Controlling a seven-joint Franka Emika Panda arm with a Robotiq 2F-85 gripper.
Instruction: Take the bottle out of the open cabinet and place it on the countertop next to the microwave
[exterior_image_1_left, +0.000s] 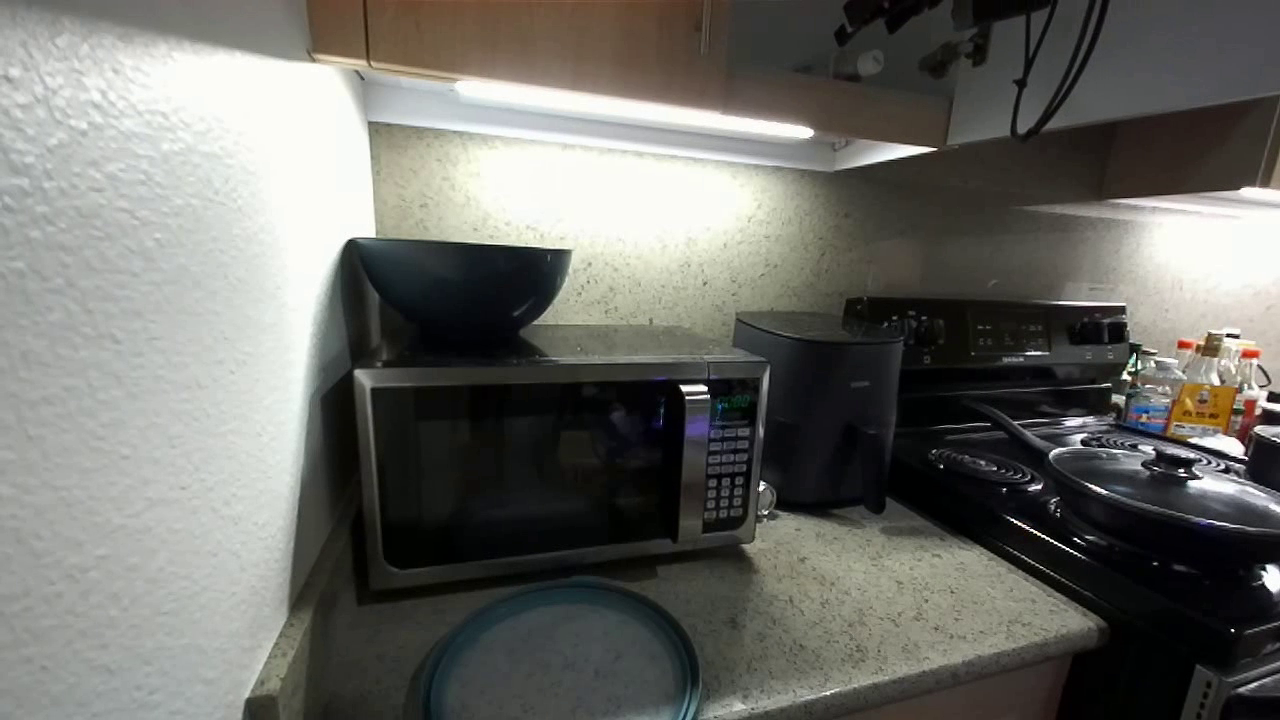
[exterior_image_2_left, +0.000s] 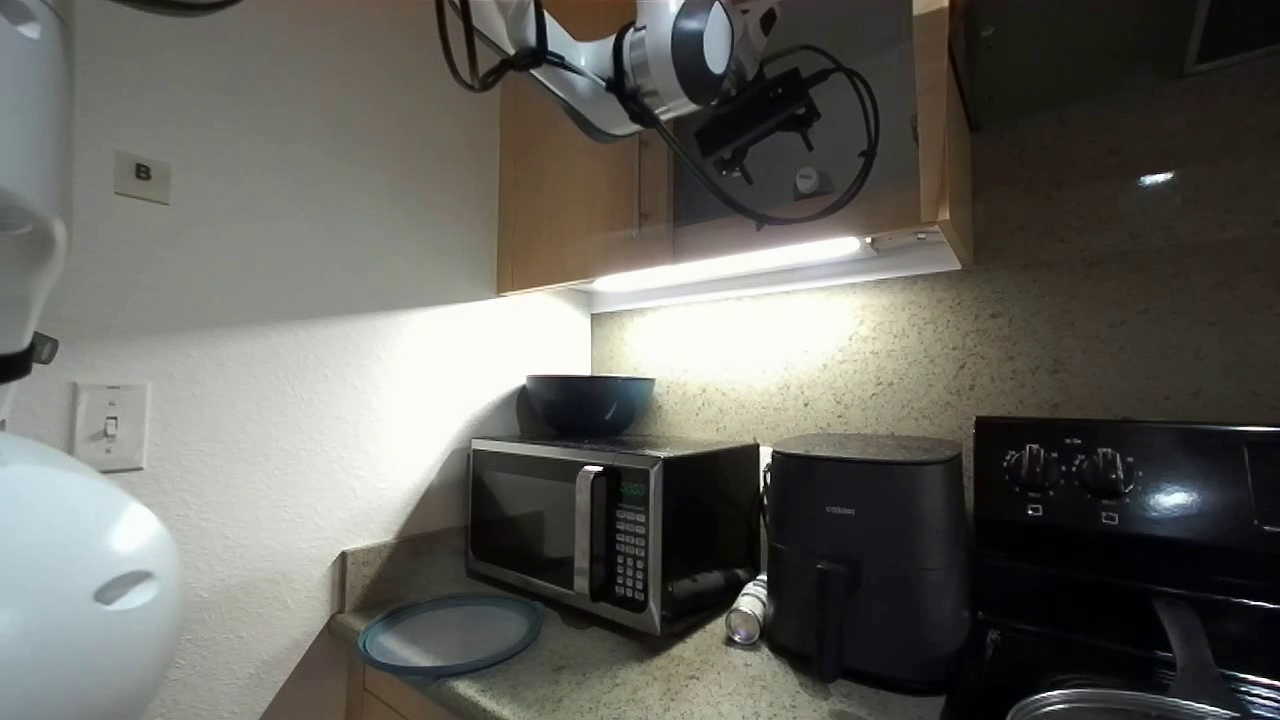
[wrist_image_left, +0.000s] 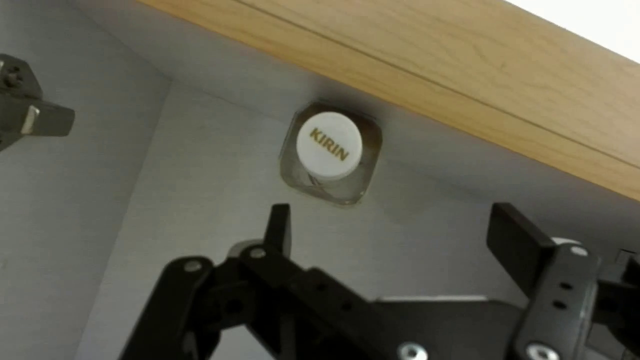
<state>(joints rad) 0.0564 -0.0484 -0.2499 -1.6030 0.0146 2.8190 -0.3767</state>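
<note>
In the wrist view, the gripper (wrist_image_left: 392, 225) is seen nearest, its fingers spread wide apart. Beyond the fingertips, toward 11 o'clock, the bottle (wrist_image_left: 330, 150) is seen inside the open cabinet (wrist_image_left: 410, 85), its white KIRIN-lettered cap turned toward the gripper. In an exterior view, a teal-rimmed disc (exterior_image_1_left: 560, 650) is laid nearest, on the speckled stone-look surface (exterior_image_1_left: 900, 600). Behind it, at 12 o'clock, the stainless-steel microwave (exterior_image_1_left: 560, 460) is topped, toward 11 o'clock, by a dark blue bowl (exterior_image_1_left: 460, 285). At the microwave's 3 o'clock a black air fryer (exterior_image_1_left: 825, 420) is placed, and past it, toward 3 o'clock again, a black electric range (exterior_image_1_left: 1000, 515) is seen.
</note>
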